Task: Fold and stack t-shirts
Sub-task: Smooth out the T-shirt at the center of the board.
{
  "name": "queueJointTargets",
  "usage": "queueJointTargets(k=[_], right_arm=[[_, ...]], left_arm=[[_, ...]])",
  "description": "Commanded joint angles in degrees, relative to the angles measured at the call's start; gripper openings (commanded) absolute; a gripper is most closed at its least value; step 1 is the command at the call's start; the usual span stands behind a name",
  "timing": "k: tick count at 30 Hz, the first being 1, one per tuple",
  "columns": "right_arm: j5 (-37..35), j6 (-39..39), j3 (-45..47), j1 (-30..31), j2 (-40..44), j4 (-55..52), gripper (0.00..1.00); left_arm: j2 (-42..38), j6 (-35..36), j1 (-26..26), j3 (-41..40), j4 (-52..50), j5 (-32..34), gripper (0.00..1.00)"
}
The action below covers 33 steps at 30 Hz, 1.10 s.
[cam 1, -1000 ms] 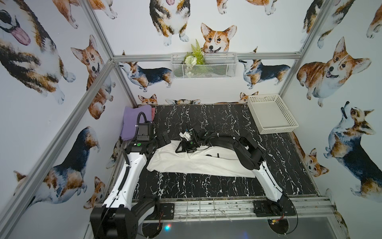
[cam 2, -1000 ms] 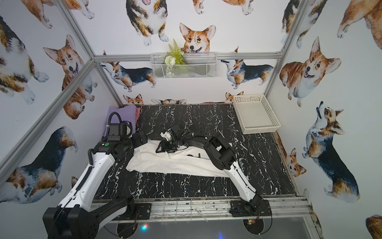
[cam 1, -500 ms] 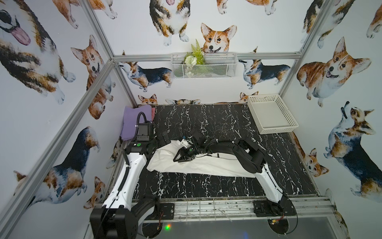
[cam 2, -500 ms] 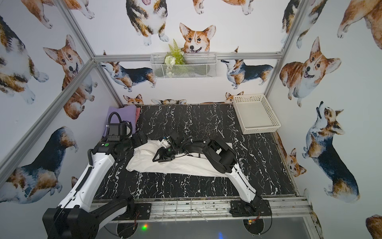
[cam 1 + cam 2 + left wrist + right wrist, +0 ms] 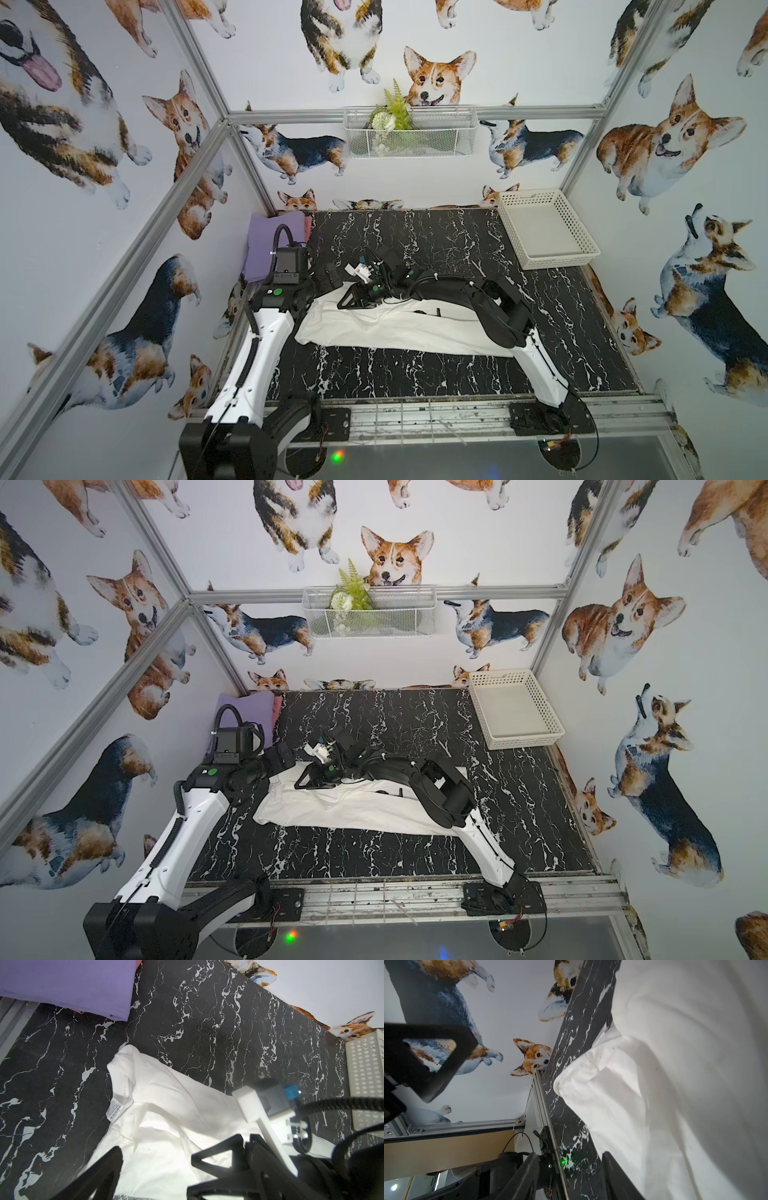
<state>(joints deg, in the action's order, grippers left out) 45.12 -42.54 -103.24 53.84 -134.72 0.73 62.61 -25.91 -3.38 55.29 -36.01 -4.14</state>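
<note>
The white t-shirt point(image 5: 395, 328) point(image 5: 353, 808) lies in a long folded band across the black marble table point(image 5: 415, 374). My left gripper point(image 5: 330, 275) point(image 5: 284, 757) hovers open at the shirt's far left end; in its wrist view its jaws point(image 5: 153, 1180) stand wide over white cloth point(image 5: 166, 1105). Just right of it, my right gripper point(image 5: 353, 297) point(image 5: 309, 779) is low over the shirt, its jaws apart and empty point(image 5: 571, 1178), beside the cloth point(image 5: 675, 1084). The folded lavender t-shirt point(image 5: 262, 245) point(image 5: 68, 985) lies on a pinkish one point(image 5: 307, 226) at the far left corner.
A white perforated basket point(image 5: 557, 259) point(image 5: 523, 739) stands empty at the far right corner. A wire basket with a plant point(image 5: 409, 137) hangs on the back wall. Both arm bases sit on the metal rail point(image 5: 415, 419) at the front edge.
My right gripper has shifted a little over the shirt toward its left end and narrowed its jaws a little. The left arm has stayed still.
</note>
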Motion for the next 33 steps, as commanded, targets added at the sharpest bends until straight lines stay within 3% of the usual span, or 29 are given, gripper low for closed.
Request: queueJointTargets(k=[1, 13, 33], right_arm=[[0.01, 0.71, -6.00, -1.06, -4.62, -3.43, 0.52], [1.88, -0.58, -7.34, -2.18, -9.05, -3.26, 0.52], [7.44, -5.54, -2.45, 2.00, -7.86, 3.70, 0.48]], left_arm=[[-0.38, 0.14, 0.04, 0.91, -0.46, 0.00, 1.00], [1.00, 0.16, -0.02, 0.70, 0.32, -0.02, 1.00], [0.85, -0.61, 0.03, -0.43, 1.37, -0.31, 1.00]])
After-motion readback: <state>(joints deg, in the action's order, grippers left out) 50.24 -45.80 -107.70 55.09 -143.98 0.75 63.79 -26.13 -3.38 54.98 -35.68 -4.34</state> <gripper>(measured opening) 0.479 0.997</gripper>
